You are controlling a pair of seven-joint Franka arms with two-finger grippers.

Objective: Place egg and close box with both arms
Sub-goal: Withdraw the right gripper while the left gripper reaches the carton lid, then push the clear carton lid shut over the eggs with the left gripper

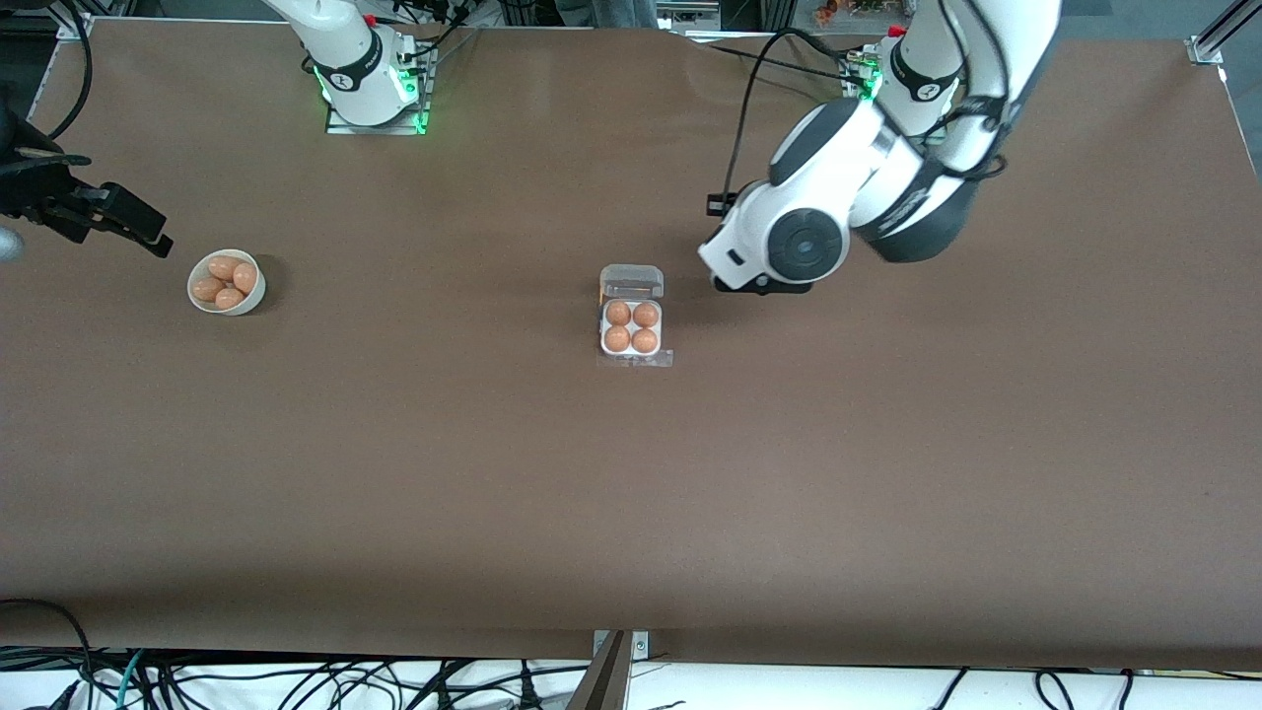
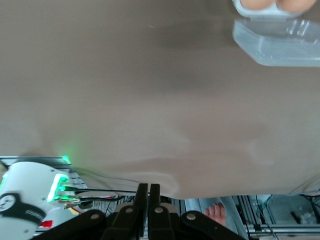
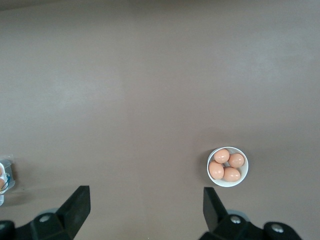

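Note:
The box [image 1: 631, 325] lies mid-table, a white tray with its clear lid [image 1: 632, 281] open and lying flat toward the robots' bases. Every cell holds an orange-brown egg [image 1: 618, 314]. My left gripper [image 2: 148, 192] is shut and empty. In the front view its hand [image 1: 761, 285] is over the table beside the box, toward the left arm's end. The left wrist view shows the lid [image 2: 280, 45] and the tray edge [image 2: 265, 11]. My right gripper [image 3: 146, 200] is open and empty, high over the right arm's end of the table [image 1: 138, 225], beside the bowl.
A round white bowl [image 1: 227, 281] with several more eggs stands toward the right arm's end; it also shows in the right wrist view [image 3: 228, 167]. The box's edge shows there too [image 3: 4, 180]. Brown table surface lies between bowl and box.

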